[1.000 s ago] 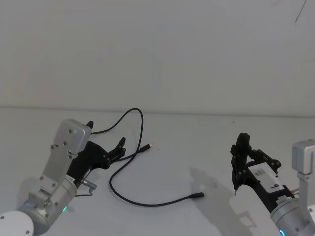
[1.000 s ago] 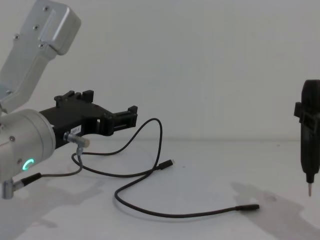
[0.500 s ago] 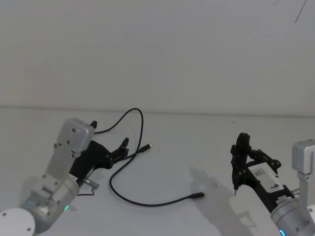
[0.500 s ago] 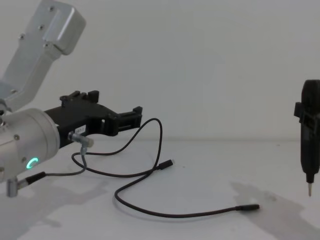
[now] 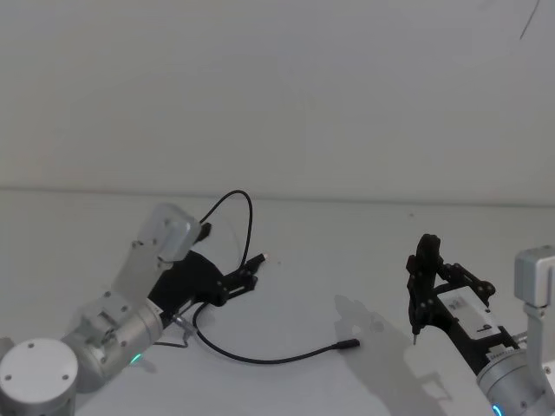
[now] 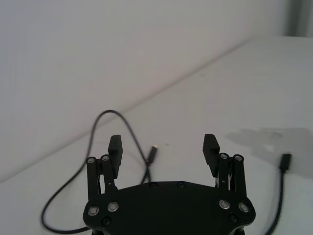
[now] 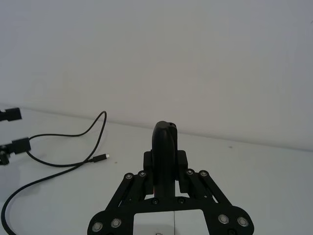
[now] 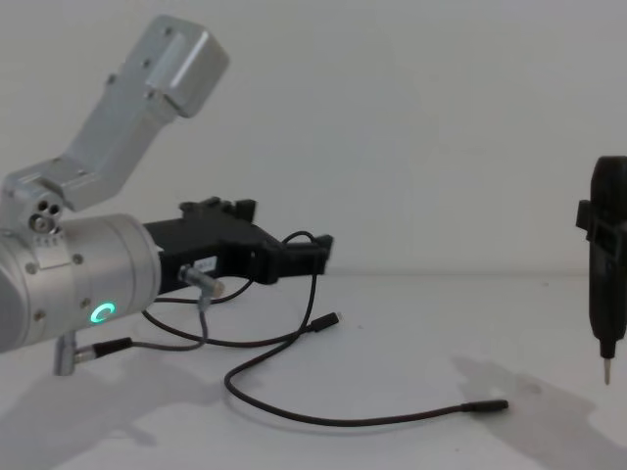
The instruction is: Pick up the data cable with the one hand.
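There is one data cable point(image 5: 260, 360) on the white bench point(image 5: 364, 251), and two grippers. The cable lies loose, left of the bench's middle. One loop stands up toward the back wall and a long curve sweeps forward and to the right. It has two plugs: one lies out on the right end of that curve, and the other sits just off the tips of the left gripper point(image 5: 242, 277).

That left gripper has its two black fingers point(image 6: 211, 147) spread wide. In its wrist view the near plug and a stretch of cord lie in the gap between them, farther out on the bench. From the chest view the fingers hang a little above the surface, close to the rising loop. I cannot tell whether they touch the cord. One short grey wire point(image 8: 176, 345) dangles by its silver wrist, where a green ring light point(image 8: 101, 313) glows.

The right gripper point(image 5: 415, 334) stands upright at the right side, well apart from the cable, its fingers closed around an upright black tool with a thin metal tip.

Compared with half a second ago, the left gripper has pushed forward and to the right, lower and deeper into the cable's loops. The cable's lie and the right gripper look unchanged.
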